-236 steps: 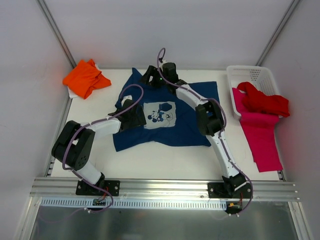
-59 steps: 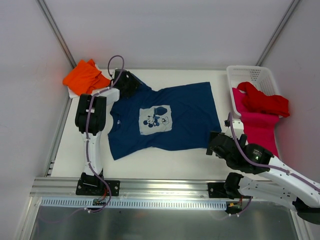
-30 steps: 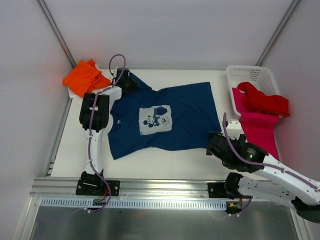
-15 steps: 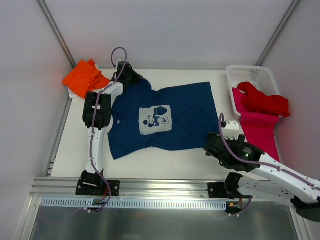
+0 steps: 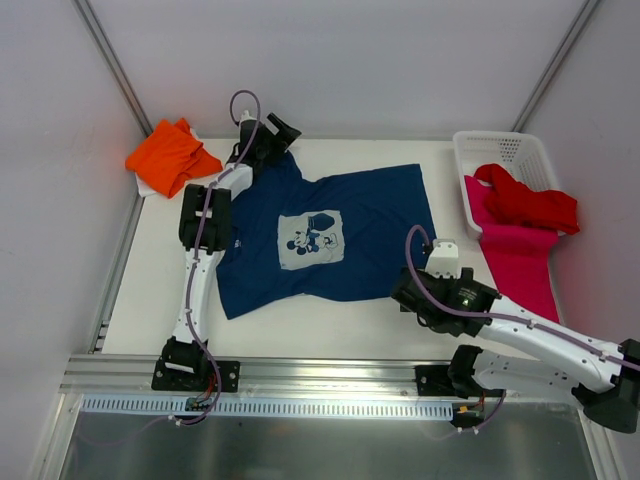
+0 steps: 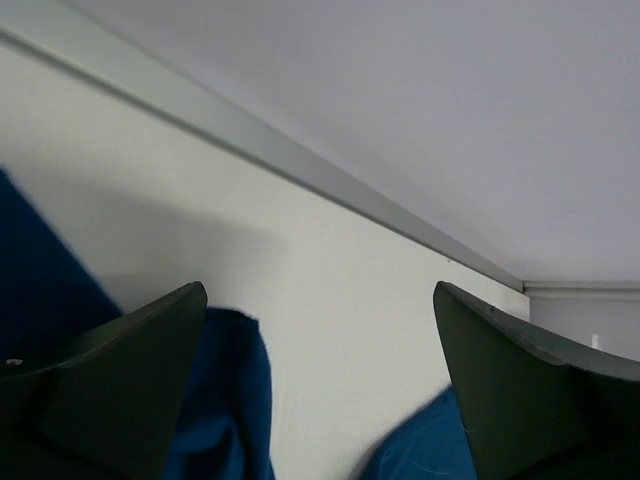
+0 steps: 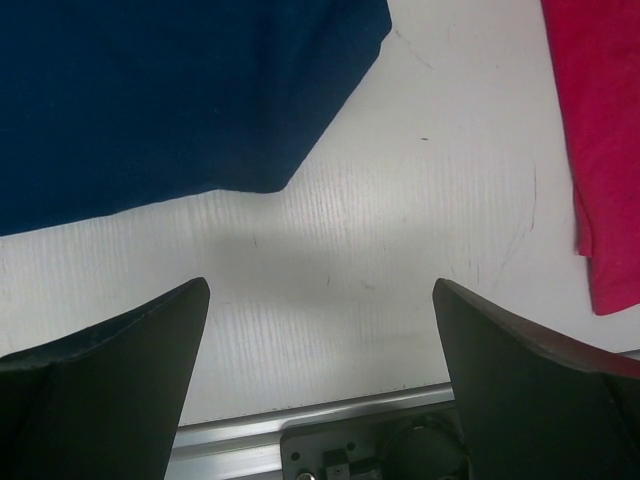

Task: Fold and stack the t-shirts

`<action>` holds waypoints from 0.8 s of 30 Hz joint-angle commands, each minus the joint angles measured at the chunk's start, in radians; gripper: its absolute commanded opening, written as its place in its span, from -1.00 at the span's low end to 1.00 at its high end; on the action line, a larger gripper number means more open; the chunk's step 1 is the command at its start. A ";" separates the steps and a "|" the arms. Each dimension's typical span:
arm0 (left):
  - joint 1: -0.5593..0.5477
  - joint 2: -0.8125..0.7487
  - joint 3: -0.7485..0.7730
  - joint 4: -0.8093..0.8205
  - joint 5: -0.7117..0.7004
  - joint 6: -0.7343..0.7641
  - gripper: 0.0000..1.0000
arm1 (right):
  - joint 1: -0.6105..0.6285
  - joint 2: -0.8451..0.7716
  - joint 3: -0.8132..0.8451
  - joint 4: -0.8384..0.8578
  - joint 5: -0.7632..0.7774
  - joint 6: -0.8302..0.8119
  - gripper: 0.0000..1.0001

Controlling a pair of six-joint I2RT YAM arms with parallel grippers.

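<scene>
Navy t-shirt (image 5: 370, 230) is lying spread flat on the bench (image 5: 320, 320), both pincers gaping and holding nothing.

The left pincer (image 5: 283, 128) is hovering at the far left corner of the navy t-shirt, its fingers standing wide apart with only bare bench and a fold of blue cloth showing beneath them in the wrist view. The right pincer (image 5: 405, 295) is hanging just off the shirt's near right corner, equally wide and gripping nothing, with the blue corner on one side of its view and pink cloth on the other. The pale mouse print (image 5: 311, 238) is facing up. The orange tee (image 5: 170, 155) is sitting bunched at the far left. The red tee (image 5: 530, 205) is draping over the rim of the white basket (image 5: 500, 148), and the magenta tee (image 5: 525, 275) is trailing from under it along the bench's right edge.
</scene>
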 commanded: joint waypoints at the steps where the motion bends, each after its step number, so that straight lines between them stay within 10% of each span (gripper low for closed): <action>1: 0.011 0.044 0.139 0.116 0.076 0.021 0.98 | 0.006 0.041 -0.001 0.048 -0.031 -0.003 0.99; 12: 0.015 -0.089 0.273 0.147 0.142 0.098 0.98 | 0.006 0.136 0.013 0.170 -0.094 -0.038 0.99; 24: 0.015 -0.903 -0.573 -0.221 -0.047 0.178 0.98 | 0.011 0.451 0.413 0.336 -0.231 -0.377 0.99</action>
